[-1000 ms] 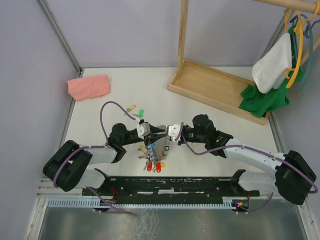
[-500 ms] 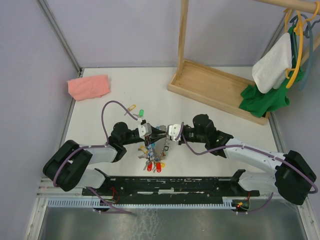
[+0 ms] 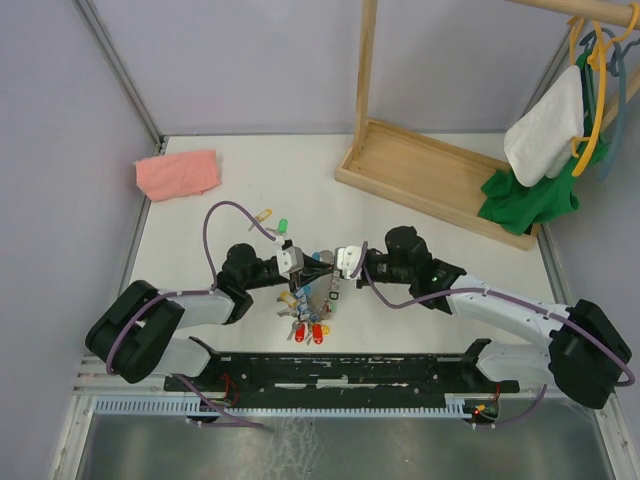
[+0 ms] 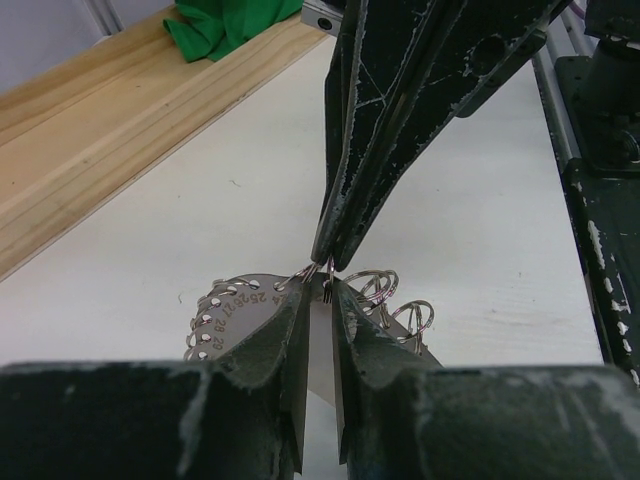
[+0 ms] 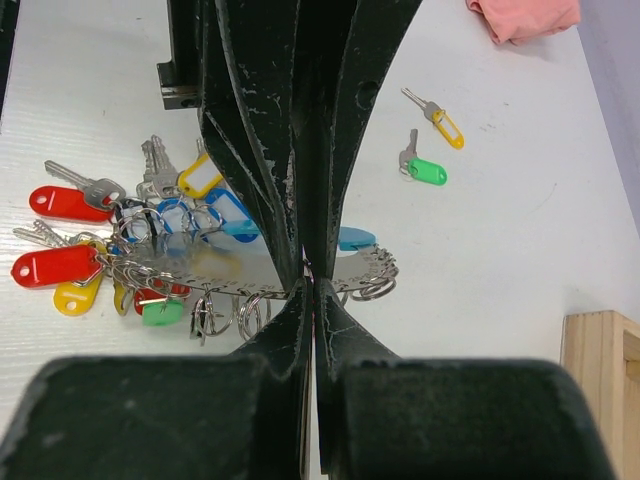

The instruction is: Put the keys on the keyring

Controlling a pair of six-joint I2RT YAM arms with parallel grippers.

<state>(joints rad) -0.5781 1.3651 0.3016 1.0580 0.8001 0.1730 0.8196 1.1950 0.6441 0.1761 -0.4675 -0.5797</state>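
Observation:
The keyring (image 3: pixel 306 318) is a bunch of coloured-head keys hung on a grey curved metal piece (image 5: pixel 200 272) with numbered holes. The bunch hangs above the table from both grippers. My left gripper (image 3: pixel 318 263) is shut on the edge of the curved piece (image 4: pixel 232 312). My right gripper (image 3: pixel 336 264) meets it tip to tip and is shut on a thin wire ring (image 4: pixel 318 268) at that piece's rim. The yellow-head key (image 3: pixel 264 215) and the green-head key (image 3: pixel 284 226) lie loose on the table behind the left gripper. Both also show in the right wrist view, the yellow one (image 5: pixel 441 121) and the green one (image 5: pixel 426 171).
A pink cloth (image 3: pixel 178 172) lies at the far left. A wooden rack base (image 3: pixel 440 180) with an upright post stands at the far right, with green (image 3: pixel 530 198) and white garments hanging beside it. The arms' black base rail (image 3: pixel 330 368) runs along the near edge.
Almost nothing has moved. Both grippers stay tip to tip on the keyring.

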